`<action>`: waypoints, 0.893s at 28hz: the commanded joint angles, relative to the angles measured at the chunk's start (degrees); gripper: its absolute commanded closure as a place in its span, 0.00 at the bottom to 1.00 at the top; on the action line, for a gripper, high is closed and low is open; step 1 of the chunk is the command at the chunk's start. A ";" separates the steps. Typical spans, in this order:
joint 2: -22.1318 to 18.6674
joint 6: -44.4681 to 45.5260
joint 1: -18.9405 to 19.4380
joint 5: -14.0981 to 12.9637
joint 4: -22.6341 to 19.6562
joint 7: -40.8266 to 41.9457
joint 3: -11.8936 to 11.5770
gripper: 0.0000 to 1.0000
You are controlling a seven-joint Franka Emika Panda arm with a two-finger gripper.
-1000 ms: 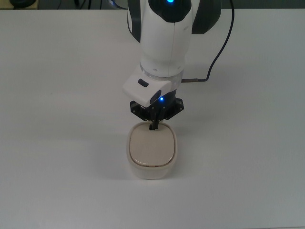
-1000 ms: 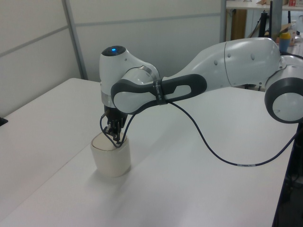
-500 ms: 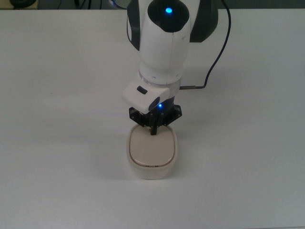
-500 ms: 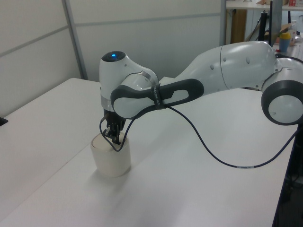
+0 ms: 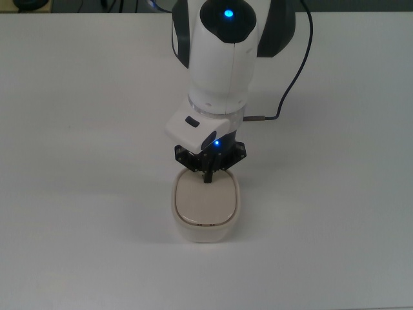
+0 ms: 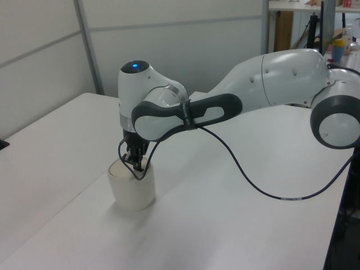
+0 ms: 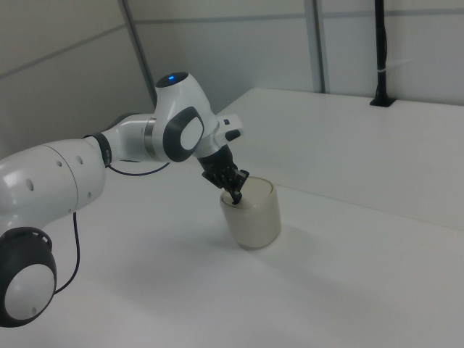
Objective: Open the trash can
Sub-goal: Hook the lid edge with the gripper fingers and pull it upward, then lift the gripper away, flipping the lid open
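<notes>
Trash can (image 5: 206, 210) lid flat, unchanged from a second ago; my gripper (image 5: 207, 175) has dropped slightly, shut jaws pressing on the lid's edge.

The bin (image 5: 206, 229) is cream-white with a beige lid (image 5: 205, 199). The arm (image 6: 270, 79) is white with dark grey joints, a blue light and a black cable (image 6: 264, 188); its gripper (image 5: 208, 177) is black. The table (image 5: 77, 129) is plain white.
</notes>
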State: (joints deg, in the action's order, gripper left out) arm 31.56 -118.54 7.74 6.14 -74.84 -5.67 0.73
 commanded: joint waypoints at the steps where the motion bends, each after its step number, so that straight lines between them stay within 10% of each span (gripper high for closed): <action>1: 0.78 -1.25 0.43 1.50 -1.19 -0.75 -0.55 1.00; 25: -6.43 4.90 0.08 -1.13 -0.66 -1.37 -0.64 1.00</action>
State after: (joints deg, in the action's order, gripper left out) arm 28.31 -116.16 7.54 6.03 -74.17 -5.98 0.62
